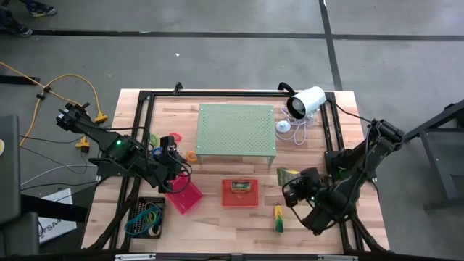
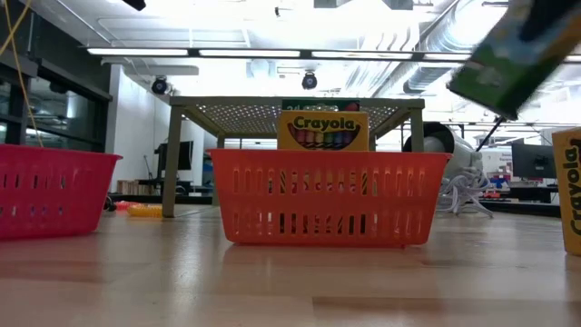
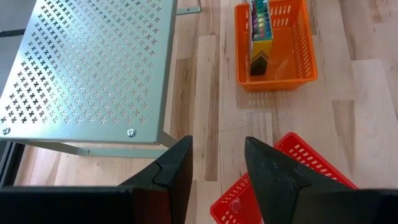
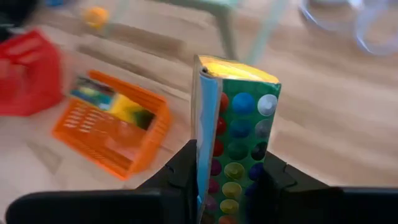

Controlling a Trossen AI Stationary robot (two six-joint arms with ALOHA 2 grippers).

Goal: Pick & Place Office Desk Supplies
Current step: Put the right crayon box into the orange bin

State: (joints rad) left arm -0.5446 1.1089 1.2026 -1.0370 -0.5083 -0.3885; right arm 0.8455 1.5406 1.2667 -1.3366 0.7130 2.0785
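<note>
Right hand [image 4: 227, 171]: closed on a green crayon pack [image 4: 239, 143] printed with coloured dots. The two fingers [image 4: 180, 168] press its two broad faces, and the pack stands upright between them. In the high view this hand [image 1: 293, 181] is over the right part of the bench [image 1: 217, 225], between the orange tray [image 1: 240, 193] and the right edge, with the pack [image 1: 288, 175] clear of the surface. The low view shows the same pack [image 2: 508, 59] tilted in the air at upper right.

Left hand [image 3: 217, 165]: open and empty, fingers [image 3: 177, 168] parted with bare wood between them. It hovers [image 1: 172, 170] over the left part of the bench, at the corner of the red tray [image 1: 185, 197], near the pale green perforated stand [image 1: 235, 130].

Orange tray: at the middle of the bench, toward the front edge, holding an upright Crayola box [image 2: 322, 130].

Second crayon pack [image 1: 278, 218]: yellow and green, on the bench near the front edge, right of the orange tray.

Black tray [image 1: 148, 215]: front left corner, holding blue and green rubber bands [image 1: 147, 218].

Small orange item [image 1: 191, 155]: just beside the stand's left legs.

White camera [image 1: 305, 102]: back right corner.
</note>
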